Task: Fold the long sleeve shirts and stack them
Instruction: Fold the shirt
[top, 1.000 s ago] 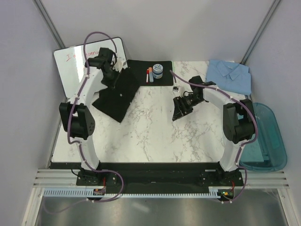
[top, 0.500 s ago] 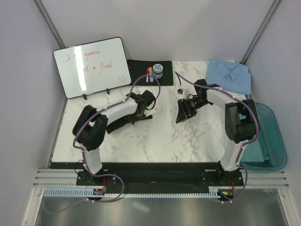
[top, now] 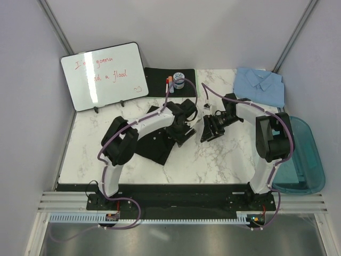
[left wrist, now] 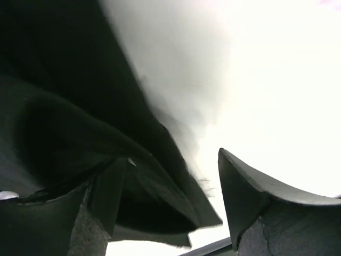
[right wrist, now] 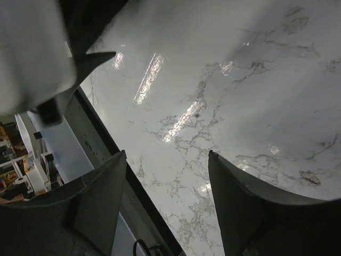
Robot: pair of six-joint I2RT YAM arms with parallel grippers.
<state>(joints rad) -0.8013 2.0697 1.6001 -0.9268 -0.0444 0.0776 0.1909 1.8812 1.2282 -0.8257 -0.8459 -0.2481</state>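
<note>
Limply, soft black shirt (top: 157,152) folded on glossy veined marble table (top: 213,160), left jaws apart, right jaws apart.

Our left arm (top: 144,125) bends right toward mid-desk and our right arm (top: 250,109) bends left, wrists close together. We hold left pincer (left wrist: 170,157) and right pincer (right wrist: 166,153) with jaws apart.

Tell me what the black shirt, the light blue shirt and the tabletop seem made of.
Black shirt: soft matte cloth, probably woven; it lies in soft folds without shine.
Light blue shirt: similar matte cloth; folded flat, collar crisp.
Tabletop: glossy marble-look surface, grey veins on white with glare streaks; real stone or laminate, cannot tell.
</note>
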